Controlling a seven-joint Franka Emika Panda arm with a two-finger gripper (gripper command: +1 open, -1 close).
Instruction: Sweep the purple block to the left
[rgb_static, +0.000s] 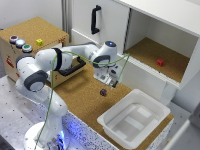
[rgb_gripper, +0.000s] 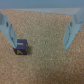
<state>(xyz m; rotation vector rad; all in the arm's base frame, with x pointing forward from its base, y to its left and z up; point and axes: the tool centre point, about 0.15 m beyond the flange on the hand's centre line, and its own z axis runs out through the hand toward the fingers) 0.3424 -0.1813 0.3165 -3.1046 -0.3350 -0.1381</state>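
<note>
One white arm is reaching across the cork-topped surface (rgb_static: 85, 97) in the exterior view, with its claw (rgb_static: 113, 81) hanging well above the board. The claw's fingers (rgb_gripper: 9, 31) are standing spread apart in the wrist view, and nothing is sitting pinched between them. The purple block (rgb_static: 103, 92) is lying on the surface, well below the claw. In the wrist view the purple block (rgb_gripper: 20, 47) is showing a yellow mark on one face and is sitting well below the fingers, not touching either.

To the exterior view's right, a white tray (rgb_static: 134, 118) is resting on the surface, near the block but apart from it. Behind it, a red cube (rgb_static: 160, 62) is sitting inside the open cabinet compartment (rgb_static: 155, 55). On the exterior view's left, a yellow cube (rgb_static: 39, 42) is sitting on top of a wooden box (rgb_static: 37, 30), beside three round buttons (rgb_static: 20, 43). A green cable (rgb_static: 75, 62) is trailing along the arm.
</note>
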